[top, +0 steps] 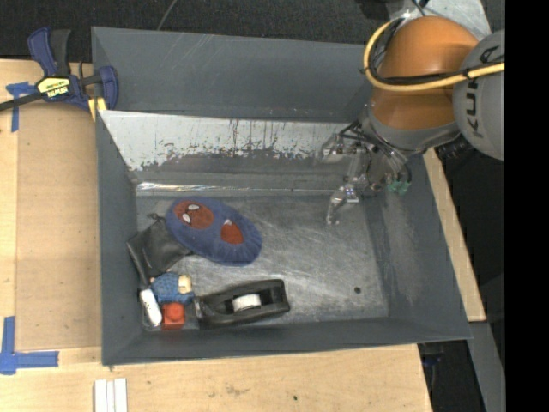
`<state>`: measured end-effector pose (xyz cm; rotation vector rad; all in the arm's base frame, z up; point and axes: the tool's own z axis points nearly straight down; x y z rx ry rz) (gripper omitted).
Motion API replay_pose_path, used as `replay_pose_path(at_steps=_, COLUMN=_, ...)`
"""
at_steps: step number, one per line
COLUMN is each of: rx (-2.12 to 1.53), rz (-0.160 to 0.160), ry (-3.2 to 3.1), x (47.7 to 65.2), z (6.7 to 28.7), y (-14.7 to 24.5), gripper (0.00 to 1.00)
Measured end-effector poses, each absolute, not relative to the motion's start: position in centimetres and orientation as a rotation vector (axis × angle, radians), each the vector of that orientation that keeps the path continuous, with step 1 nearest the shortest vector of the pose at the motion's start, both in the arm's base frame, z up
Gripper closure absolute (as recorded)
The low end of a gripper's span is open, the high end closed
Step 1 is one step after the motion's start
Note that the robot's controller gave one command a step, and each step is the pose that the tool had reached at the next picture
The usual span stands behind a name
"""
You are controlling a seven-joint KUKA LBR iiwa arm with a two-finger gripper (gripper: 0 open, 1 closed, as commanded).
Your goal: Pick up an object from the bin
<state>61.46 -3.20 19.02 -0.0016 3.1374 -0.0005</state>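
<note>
My gripper (343,198) hangs over the bin's far right part, above bare floor, with nothing between its fingers. The nearest loose thing is a blue soft slipper-like item with red patches (214,230), lying well to the gripper's left near the bin's middle left. A black tape dispenser with a white roll (243,302) lies along the near wall, left of centre. A black pouch (156,249) rests against the left wall beside the blue item.
In the near left corner sit a small figure with a blue top (176,285), a red block (175,314) and a white cylinder (151,308). The arm's orange cover is above the bin's far right corner.
</note>
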Motion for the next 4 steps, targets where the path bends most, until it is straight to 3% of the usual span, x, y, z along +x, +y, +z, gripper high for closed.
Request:
replay_pose_path(at_steps=1, rx=-0.353, rz=0.005, ry=3.122, x=56.7, z=13.8, y=9.4, gripper=0.00)
replay_pose_path(at_steps=2, rx=-0.298, rz=0.002, ry=3.123, x=59.1, z=7.2, y=8.9, gripper=0.00)
replay_pose_path(at_steps=3, rx=-0.298, rz=0.003, ry=3.111, x=59.4, z=7.7, y=9.0, gripper=1.00)
replay_pose_path(at_steps=4, rx=-0.264, rz=0.002, ry=3.118, x=60.6, z=21.4, y=10.4, gripper=1.00)
